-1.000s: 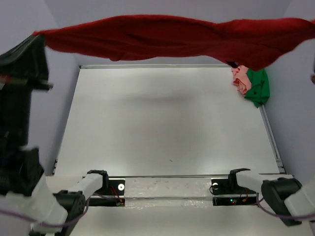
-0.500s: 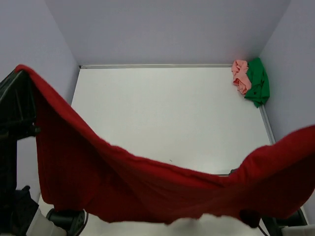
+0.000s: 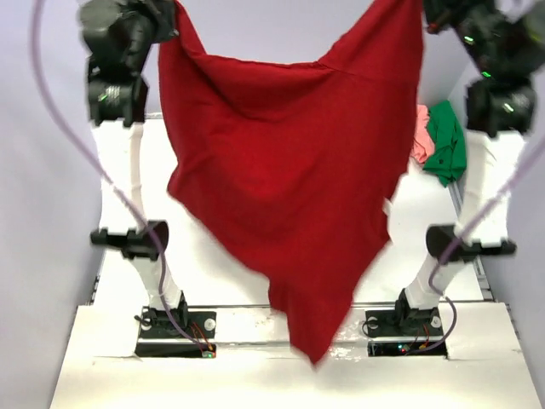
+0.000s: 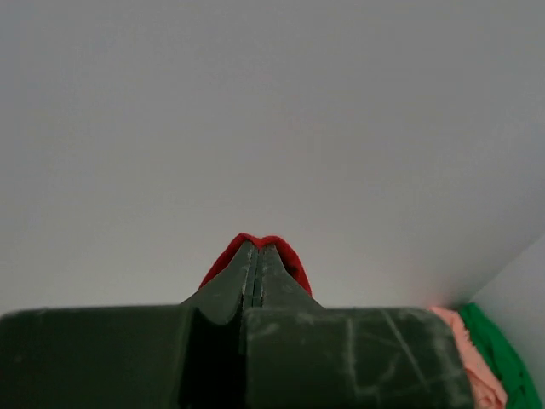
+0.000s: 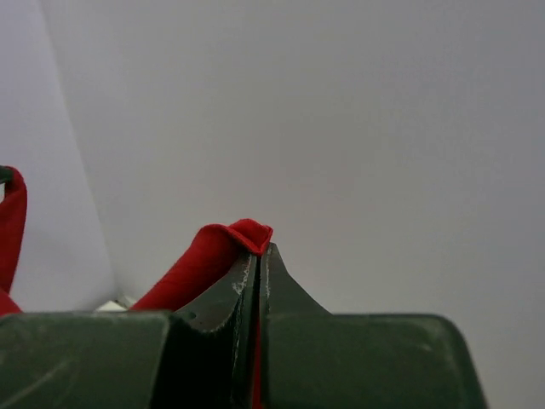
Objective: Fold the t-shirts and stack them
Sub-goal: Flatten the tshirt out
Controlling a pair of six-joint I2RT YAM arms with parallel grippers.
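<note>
My left arm (image 3: 128, 170) stands tall at the left side of the bench (image 3: 209, 264), reaching high above it. My left end effector (image 4: 257, 249) is clenched on one upper corner of the dark red t-shirt (image 3: 289, 179). In my left wrist view the two fingers are pressed flat together, and a small fold of red cloth pokes out around their tips against the plain pale wall.

From that corner the dark red t-shirt hangs in the air between my two arms. Its top edge sags in the middle, and the cloth narrows downward to a ragged point. In the overhead view that point falls over the near edge of the bench, between my two bases. I cannot tell whether it touches the surface there. The cloth hides most of the middle of the bench from above.

My right end effector (image 5: 259, 251) is clamped on the other upper corner, at about the same height. In my right wrist view the fingers are closed, with a red fold bulging out to the left of the tips. My right arm (image 3: 490, 170) rises at the right side of the bench.

In the far right corner the pale pink t-shirt (image 3: 419, 136) lies crumpled. The bright green t-shirt (image 3: 447, 149) lies bunched against it on its right, next to the wall. Both are well apart from the hanging shirt.
</note>
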